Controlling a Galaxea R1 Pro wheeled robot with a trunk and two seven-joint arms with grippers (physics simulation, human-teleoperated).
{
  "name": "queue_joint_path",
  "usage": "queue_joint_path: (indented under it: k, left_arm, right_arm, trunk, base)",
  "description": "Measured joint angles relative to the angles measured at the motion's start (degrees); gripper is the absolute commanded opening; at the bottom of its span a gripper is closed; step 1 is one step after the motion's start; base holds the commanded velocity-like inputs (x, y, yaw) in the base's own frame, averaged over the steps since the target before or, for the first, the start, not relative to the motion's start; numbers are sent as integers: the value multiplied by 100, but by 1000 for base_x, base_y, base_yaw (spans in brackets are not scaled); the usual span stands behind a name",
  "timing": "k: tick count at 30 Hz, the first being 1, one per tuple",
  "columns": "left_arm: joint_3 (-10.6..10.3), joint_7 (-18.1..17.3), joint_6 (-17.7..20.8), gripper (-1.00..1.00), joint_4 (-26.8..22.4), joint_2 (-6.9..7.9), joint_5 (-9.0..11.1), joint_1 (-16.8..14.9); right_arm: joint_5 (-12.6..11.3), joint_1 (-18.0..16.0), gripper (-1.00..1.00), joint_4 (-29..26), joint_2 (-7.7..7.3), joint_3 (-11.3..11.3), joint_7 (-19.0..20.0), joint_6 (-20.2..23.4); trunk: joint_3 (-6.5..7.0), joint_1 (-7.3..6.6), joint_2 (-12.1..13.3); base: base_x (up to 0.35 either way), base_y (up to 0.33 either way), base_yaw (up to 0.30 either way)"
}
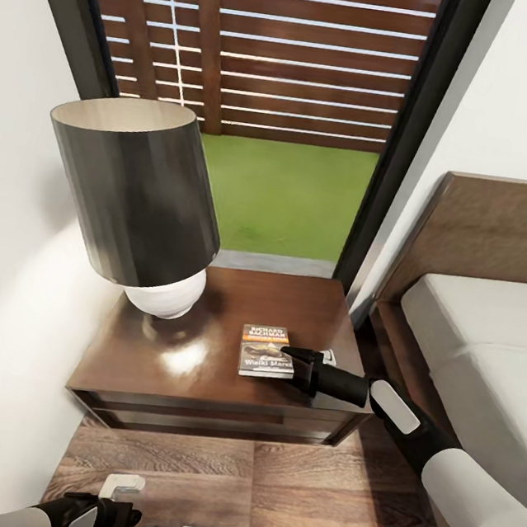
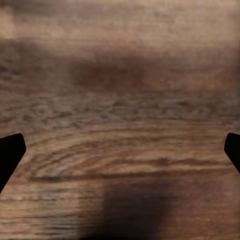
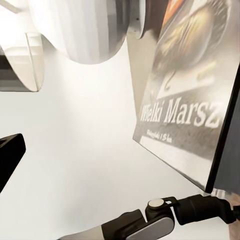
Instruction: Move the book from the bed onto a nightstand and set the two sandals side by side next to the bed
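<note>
On nightstand (image 1: 199, 371), book (image 1: 265, 352), lamp (image 1: 135, 197), right tool (image 1: 307, 362) at book

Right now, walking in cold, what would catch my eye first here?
Probably the big dark lamp standing on the left of the glossy nightstand. Next, the book lying flat a little right of the nightstand's middle, with the right tool at its side. Behind, a tall window shows grass and a slatted fence.
</note>
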Motion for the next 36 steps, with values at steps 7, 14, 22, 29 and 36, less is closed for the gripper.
queue_joint_path:
  k: [7, 14, 22, 29, 36]
  left_arm:
    - [0, 0, 0, 100, 1, 0, 0, 0]
    - [0, -1, 4, 100, 2, 0, -1, 1]
    - [0, 0, 1, 100, 1, 0, 4, 0]
    - [0, 0, 0, 100, 1, 0, 2, 0]
    - [0, 0, 0, 100, 3, 0, 3, 0]
  right_arm:
    - [2, 0, 100, 3, -4, 0, -54, 0]
    - [-1, -1, 100, 11, -7, -13, -744, 6]
    - [-39, 0, 100, 11, -7, -17, -1153, 15]
    - [-36, 0, 100, 11, -8, -10, -1209, 18]
    - [-35, 0, 100, 11, -9, -8, -1226, 22]
  trunk:
    - [0, 0, 0]
    - [0, 1, 0]
    - [0, 0, 0]
    - [0, 0, 0]
    - [0, 0, 0]
  base:
    - [0, -6, 0]
    - [-82, -163, 0]
    - [-34, -58, 0]
    - [-6, -10, 0]
    - [-1, -2, 0]
